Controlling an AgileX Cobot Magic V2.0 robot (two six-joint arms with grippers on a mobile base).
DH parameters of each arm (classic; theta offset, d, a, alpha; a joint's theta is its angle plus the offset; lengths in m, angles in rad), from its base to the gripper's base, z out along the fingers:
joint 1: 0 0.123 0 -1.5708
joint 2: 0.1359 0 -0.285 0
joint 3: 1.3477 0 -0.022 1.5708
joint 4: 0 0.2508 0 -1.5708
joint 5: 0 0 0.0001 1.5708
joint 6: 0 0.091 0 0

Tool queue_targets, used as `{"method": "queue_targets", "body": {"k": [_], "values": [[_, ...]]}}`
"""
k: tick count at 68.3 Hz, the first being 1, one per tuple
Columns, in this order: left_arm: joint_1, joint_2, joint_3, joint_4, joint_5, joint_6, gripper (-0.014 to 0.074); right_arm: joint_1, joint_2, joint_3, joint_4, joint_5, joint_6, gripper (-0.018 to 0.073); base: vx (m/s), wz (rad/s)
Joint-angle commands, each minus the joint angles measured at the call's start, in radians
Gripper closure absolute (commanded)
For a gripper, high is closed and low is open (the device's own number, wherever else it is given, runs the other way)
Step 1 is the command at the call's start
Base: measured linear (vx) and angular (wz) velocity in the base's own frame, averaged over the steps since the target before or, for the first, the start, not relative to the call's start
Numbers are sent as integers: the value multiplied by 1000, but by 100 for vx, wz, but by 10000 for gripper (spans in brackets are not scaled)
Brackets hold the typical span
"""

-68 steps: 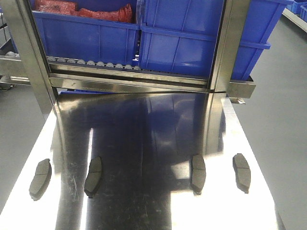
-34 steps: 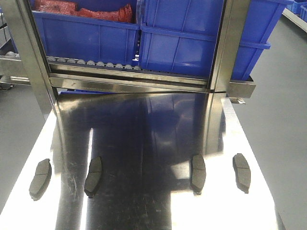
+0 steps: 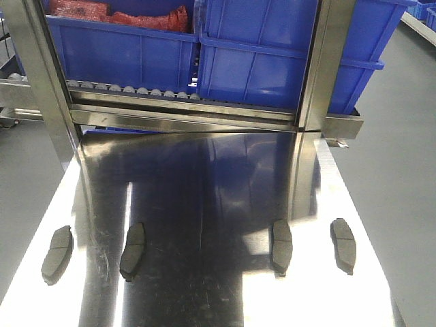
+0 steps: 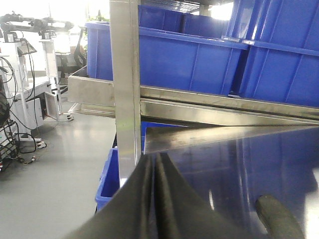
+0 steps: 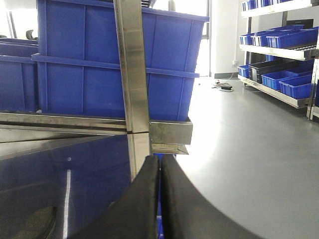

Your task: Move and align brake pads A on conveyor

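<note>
Right now all four brake pads (image 3: 133, 251) lie flat on the shiny steel worktop (image 3: 204, 197). They are strung across its near part in a loose row, each with its long side running away from the front camera. Two sit toward the left, the outer left pad (image 3: 57, 253) close to the worktop's left edge. Two sit toward the right, the inner right pad (image 3: 281, 246) near the outer right pad (image 3: 343, 245). A wide bare stretch of steel separates the pairs, and no pad touches another.

The left hand (image 4: 155, 162) has its two black fingers (image 4: 132, 204) drawn together with only a thin seam between them, gripping nothing. A dark rounded end (image 4: 279, 219) shows low to its right, too little of it to name. The right hand (image 5: 160, 162) is likewise narrowed to a slit and holds nothing.

Behind the worktop a steel roller rack (image 3: 129, 90) carries blue bins (image 3: 272, 58), one holding red parts (image 3: 116, 13). Steel posts (image 3: 37, 75) frame the rack, and grey floor (image 3: 395, 170) lies to the side.
</note>
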Motion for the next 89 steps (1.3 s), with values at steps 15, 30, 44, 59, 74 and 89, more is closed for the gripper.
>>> {"method": "queue_targets", "body": {"k": [15, 30, 44, 59, 74, 89], "values": [[-3, -14, 18, -3, -69, 2, 603, -7, -13, 12, -7, -72, 1, 571, 0, 0], [-3, -14, 18, -3, -78, 2, 603, -7, -13, 12, -7, -72, 1, 571, 0, 0], [-3, -12, -32, -3, -178, 0, 603, -7, -13, 12, -7, -72, 1, 571, 0, 0], [-3, 97, -249, -74, -107, -2, 603, -7, -13, 12, -7, -72, 1, 571, 0, 0], [-3, 360, -495, -72, 239, -1, 603, -7, -13, 12, -7, -72, 1, 571, 0, 0], [-3, 574, -588, -63, 518, -1, 603, -7, -13, 12, -7, -73, 1, 571, 0, 0]]}}
